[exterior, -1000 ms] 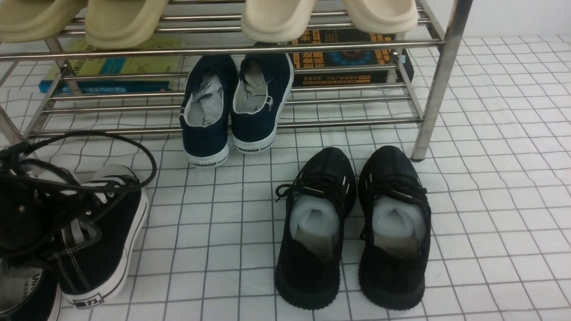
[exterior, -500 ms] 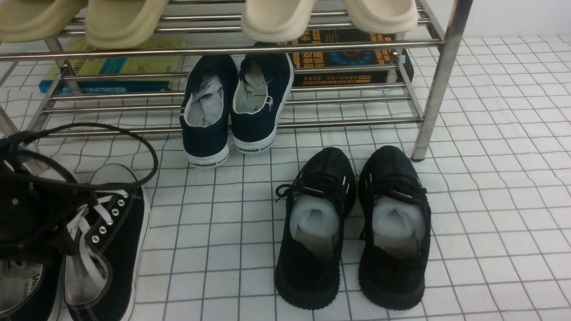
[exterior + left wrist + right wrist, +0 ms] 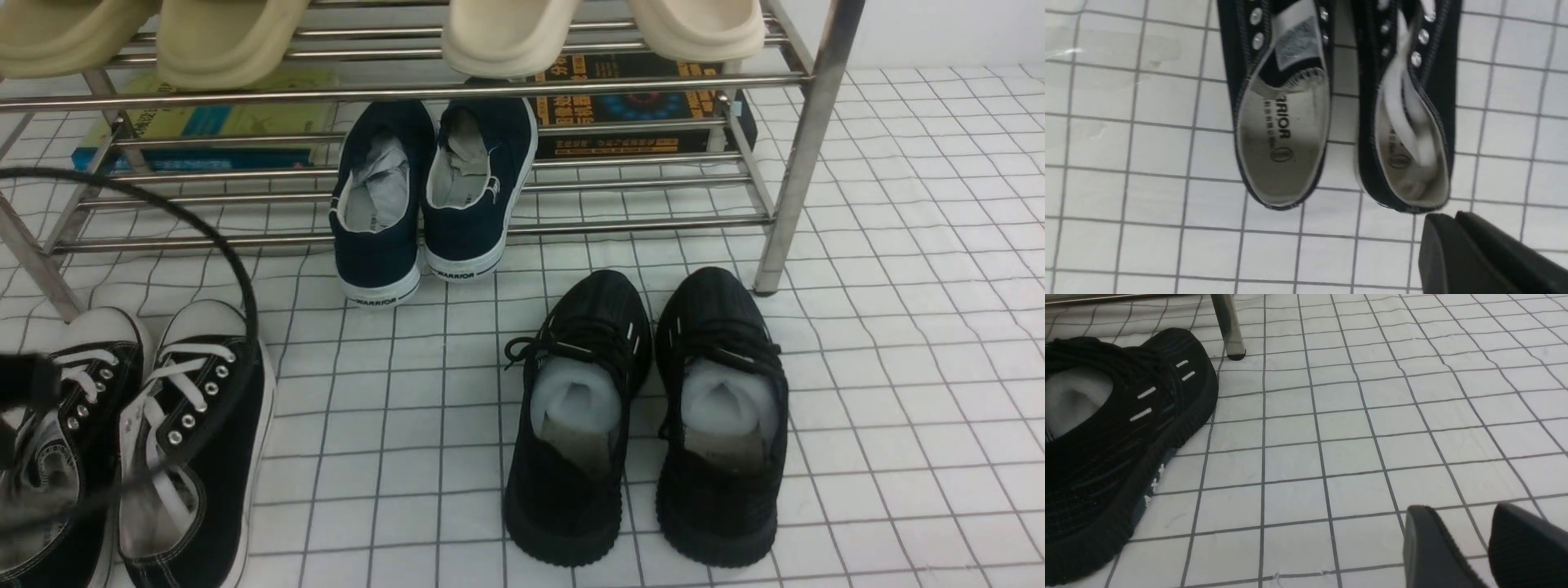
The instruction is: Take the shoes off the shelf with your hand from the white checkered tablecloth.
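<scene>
The two black canvas shoes (image 3: 139,441) with white laces stand side by side on the white checkered tablecloth (image 3: 898,367) at the front left, in front of the steel shelf (image 3: 808,147). In the left wrist view I look down into both shoes (image 3: 1284,122). My left gripper (image 3: 1447,218) is shut and empty, just behind the heel of one shoe and clear of it. In the front view only a blurred black piece of the hand (image 3: 20,380) and its looping cable (image 3: 237,269) show. My right gripper (image 3: 1461,510) is open and empty over bare cloth.
Navy WARRIOR slip-ons (image 3: 429,196) sit on the shelf's lowest tier. All-black knit sneakers (image 3: 645,416) stand on the cloth at centre right, also in the right wrist view (image 3: 1114,428). Beige slippers (image 3: 506,33) are on the shelf and books are behind it.
One second ago my left gripper held one canvas shoe tilted. The shoe now stands flat beside its mate, and the gripper has let go and drawn back to the left.
</scene>
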{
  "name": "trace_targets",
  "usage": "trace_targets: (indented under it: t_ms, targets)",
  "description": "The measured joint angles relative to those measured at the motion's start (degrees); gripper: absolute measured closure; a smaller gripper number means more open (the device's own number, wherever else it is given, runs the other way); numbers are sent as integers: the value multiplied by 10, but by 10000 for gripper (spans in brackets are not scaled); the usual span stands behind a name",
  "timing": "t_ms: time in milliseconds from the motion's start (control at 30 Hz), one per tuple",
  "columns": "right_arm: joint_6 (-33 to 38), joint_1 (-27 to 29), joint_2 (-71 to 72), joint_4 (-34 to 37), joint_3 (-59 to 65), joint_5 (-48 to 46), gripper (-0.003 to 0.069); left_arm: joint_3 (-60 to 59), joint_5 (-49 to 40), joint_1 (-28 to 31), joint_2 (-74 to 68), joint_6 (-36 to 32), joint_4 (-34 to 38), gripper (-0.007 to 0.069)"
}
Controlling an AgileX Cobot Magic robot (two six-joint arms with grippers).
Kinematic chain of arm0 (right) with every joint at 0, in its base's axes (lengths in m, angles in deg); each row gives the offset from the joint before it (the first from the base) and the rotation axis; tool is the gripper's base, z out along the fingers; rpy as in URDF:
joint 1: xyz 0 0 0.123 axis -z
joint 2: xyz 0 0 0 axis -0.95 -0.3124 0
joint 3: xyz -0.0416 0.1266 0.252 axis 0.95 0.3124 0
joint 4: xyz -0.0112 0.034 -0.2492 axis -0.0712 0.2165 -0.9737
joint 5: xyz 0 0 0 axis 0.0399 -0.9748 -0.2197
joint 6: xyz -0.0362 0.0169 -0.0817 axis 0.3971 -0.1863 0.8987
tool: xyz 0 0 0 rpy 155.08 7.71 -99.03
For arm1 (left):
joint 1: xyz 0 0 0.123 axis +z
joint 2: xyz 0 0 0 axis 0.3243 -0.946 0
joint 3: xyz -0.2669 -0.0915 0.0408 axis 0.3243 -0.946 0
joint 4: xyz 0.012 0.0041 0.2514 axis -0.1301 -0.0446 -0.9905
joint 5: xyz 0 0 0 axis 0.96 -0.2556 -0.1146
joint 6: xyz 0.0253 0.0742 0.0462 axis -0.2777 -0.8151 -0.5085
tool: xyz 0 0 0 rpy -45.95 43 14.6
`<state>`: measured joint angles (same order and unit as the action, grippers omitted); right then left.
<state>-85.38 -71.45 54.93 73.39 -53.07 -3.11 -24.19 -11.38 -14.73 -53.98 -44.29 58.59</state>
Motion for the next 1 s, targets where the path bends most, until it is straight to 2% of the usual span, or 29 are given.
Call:
trace_targets:
  t_ms: [133,233,267,433,1000]
  targets:
    - [0,0,0,0,0,0,420,-114,63,0,166,-100,86,623]
    - [0,0,0,0,0,0,420,-165,122,0,236,-114,116,623]
    - [0,0,0,0,0,0,420,-201,178,0,288,-116,131,623]
    - [0,0,0,0,0,0,420,-280,281,0,376,-110,158,618]
    - [0,0,0,0,0,0,420,-338,336,0,406,-114,141,603]
